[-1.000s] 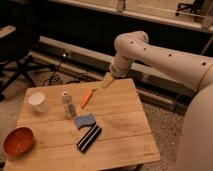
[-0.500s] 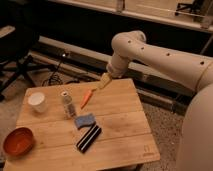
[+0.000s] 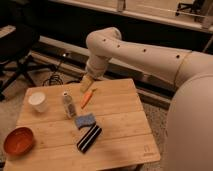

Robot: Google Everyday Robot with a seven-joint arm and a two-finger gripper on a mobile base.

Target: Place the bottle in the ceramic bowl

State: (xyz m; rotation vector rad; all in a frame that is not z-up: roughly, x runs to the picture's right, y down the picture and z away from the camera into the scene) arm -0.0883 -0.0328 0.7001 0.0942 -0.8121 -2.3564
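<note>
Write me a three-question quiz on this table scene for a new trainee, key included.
1. True or false: the bottle already lies in the ceramic bowl.
2. Where does the gripper hang?
A. Over the far edge of the table, just beyond the orange carrot-like item
B. Directly over the ceramic bowl
C. Directly over the white cup
3. What colour is the pad lying between the bottle and the black striped block?

Key: 1 false, the bottle stands upright on the table, apart from the bowl; 2 A; 3 blue.
</note>
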